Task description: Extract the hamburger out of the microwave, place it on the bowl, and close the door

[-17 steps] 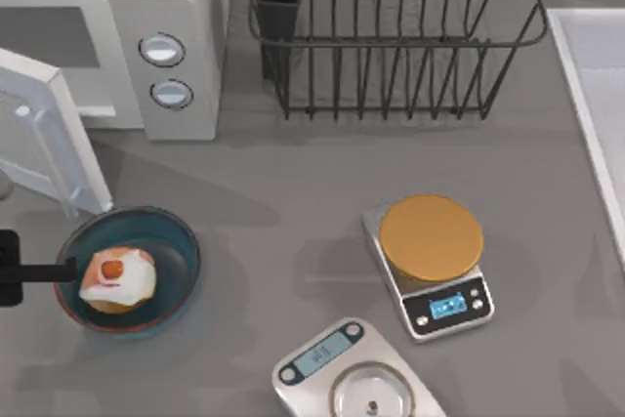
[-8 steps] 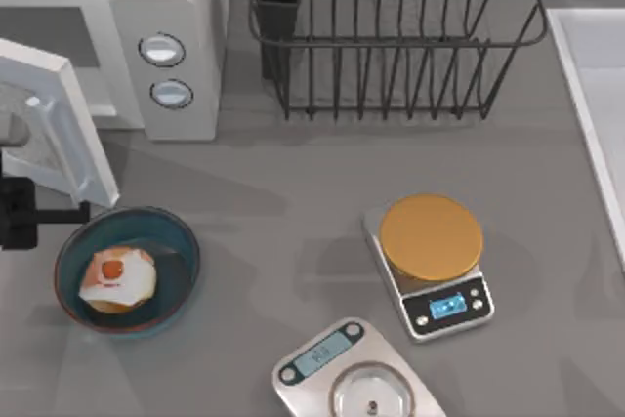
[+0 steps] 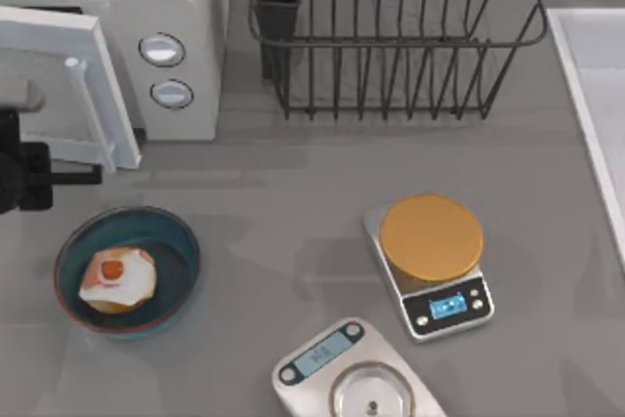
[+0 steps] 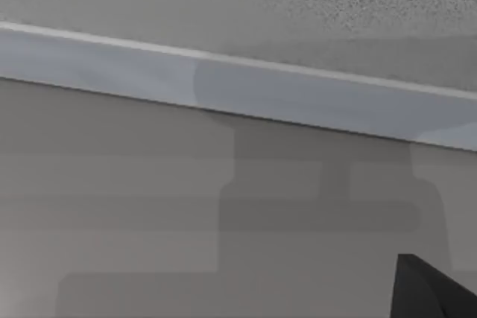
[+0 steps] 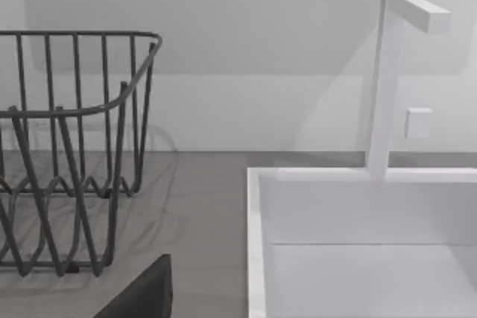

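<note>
From above, the hamburger (image 3: pixel 116 278) is sitting inside the bowl (image 3: pixel 182 241) near the bench's front-left corner; the microwave (image 3: pixel 176 7) is standing at the back-left corner, its door (image 3: pixel 93 65) hanging partly open; the left gripper (image 3: pixel 83 177) is hovering at the bench's left edge, just in front of the door – whether its fingers are parted I cannot tell; the left wrist view is showing a pale panel with a lighter band; the right wrist view is showing a wire rack (image 5: pixel 74 147) beside a white sink (image 5: pixel 257 243)
</note>
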